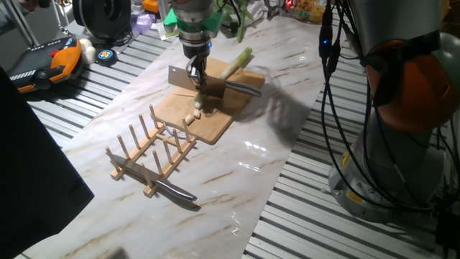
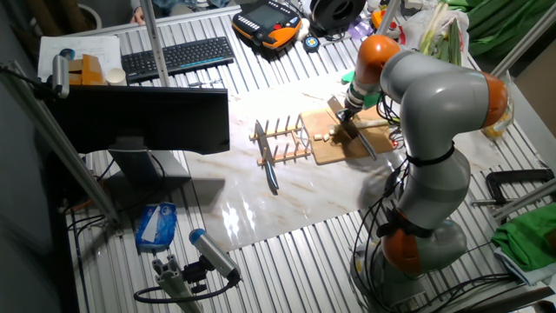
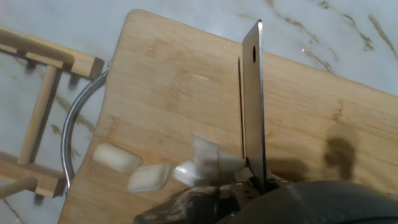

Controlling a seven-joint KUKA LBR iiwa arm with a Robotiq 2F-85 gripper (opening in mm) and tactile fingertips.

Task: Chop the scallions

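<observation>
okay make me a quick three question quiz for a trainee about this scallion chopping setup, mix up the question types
1. True or false: the cleaver is lying flat on the marble table.
2. Multiple choice: where are the cut scallion chunks? A) on the wooden rack B) on the cutting board C) on the metal slats
3. Short answer: what rests in the wooden rack?

Key
1. False: the gripper holds it over the cutting board, blade across the scallion stalk.
2. B
3. A knife with a metal handle.
</observation>
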